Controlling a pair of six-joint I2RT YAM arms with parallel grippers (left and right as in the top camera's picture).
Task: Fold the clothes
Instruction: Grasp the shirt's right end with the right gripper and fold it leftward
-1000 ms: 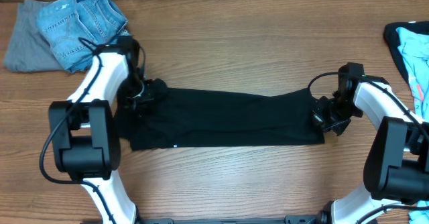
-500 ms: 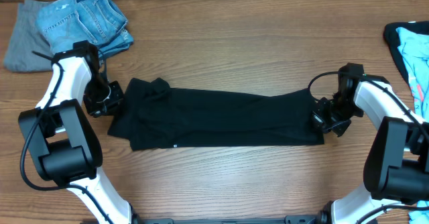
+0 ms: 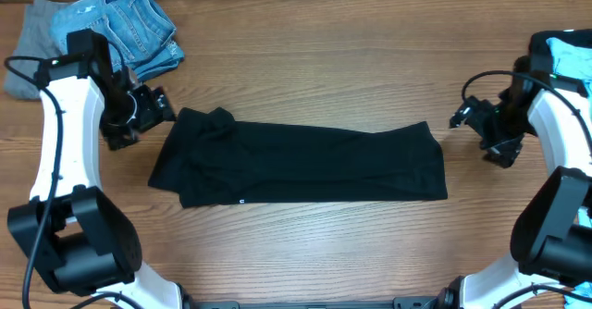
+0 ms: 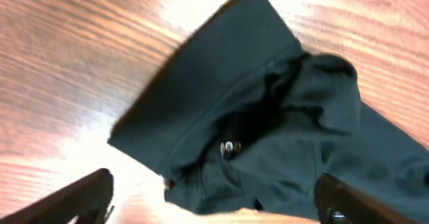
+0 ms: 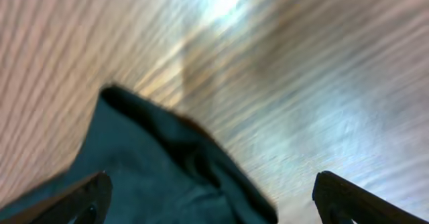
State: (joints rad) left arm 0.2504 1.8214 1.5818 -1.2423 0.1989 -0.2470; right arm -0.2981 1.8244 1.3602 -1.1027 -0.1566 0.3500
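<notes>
The plain black soft fabric garment [image 3: 305,166] is lying as a long folded strip across the middle of the brown wooden surface [image 3: 305,50]. It is looking light and limp, so pinching the end corners seems best. The left pincer [image 3: 153,117] and the right pincer [image 3: 476,129] are hovering just off opposite ends, both released and holding nothing.

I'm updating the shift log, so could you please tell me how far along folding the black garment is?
Partway, it seems: the black garment lies flat as a long narrow strip, apparently folded lengthwise. In hand: nothing; the left claw and right claw stand open, just off its ends. Left: probably folding the strip end to end; the end by the left claw looks bunched.
</notes>
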